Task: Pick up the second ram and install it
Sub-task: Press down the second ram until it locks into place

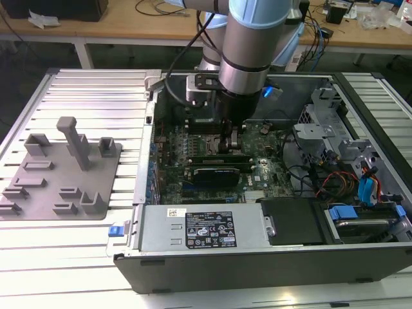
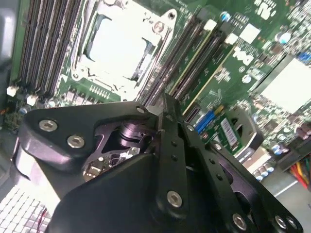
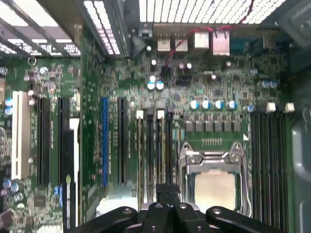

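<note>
Hovering inside the open computer case point(image 1: 360, 129), the gripper point(image 1: 230, 143) had its jaws pressed together over the memory slots point(image 3: 153, 150) beside the CPU socket point(image 3: 214, 179), apparently seating the second ram point(image 1: 222, 156).

The arm's sleeve point(image 1: 248, 45) is smooth brushed metal with a dull silver sheen, banded in pale glossy blue plastic. The pincer point(image 2: 163, 119) is matt black metal studded with bright steel screw heads. The motherboard point(image 3: 214, 77) is glossy green laminate, its CPU socket point(image 3: 214, 182) framed in shiny bare metal. The fixture plate point(image 1: 61, 174) looks like matt grey plastic, faintly rough. The ribbed worktop point(image 1: 96, 96) is pale satin metal, and the computer case point(image 1: 257, 270) is dark painted sheet metal.
</note>
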`<state>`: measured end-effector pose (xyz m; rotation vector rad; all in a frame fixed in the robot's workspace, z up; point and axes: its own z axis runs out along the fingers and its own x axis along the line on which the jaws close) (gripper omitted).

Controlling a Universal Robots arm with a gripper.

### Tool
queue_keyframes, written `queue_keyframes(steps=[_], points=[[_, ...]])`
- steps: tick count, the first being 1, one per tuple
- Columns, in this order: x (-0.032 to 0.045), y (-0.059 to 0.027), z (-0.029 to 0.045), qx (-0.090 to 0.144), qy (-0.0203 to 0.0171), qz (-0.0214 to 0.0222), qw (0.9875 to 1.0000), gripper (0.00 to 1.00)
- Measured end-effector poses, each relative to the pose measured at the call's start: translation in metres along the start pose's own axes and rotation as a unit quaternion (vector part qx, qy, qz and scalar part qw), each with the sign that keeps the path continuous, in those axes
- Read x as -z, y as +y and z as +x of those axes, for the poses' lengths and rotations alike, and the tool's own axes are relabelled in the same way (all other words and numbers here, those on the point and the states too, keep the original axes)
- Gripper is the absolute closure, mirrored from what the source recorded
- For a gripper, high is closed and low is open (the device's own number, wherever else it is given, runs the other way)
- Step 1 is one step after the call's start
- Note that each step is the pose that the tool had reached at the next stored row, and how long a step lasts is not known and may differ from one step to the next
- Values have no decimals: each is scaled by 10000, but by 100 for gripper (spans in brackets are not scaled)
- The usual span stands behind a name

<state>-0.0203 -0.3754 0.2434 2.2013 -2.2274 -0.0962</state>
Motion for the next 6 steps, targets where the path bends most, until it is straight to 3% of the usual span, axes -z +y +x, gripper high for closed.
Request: queue_keyframes(steps=[6], points=[[5, -3, 0, 0, 0, 0, 10000, 92]])
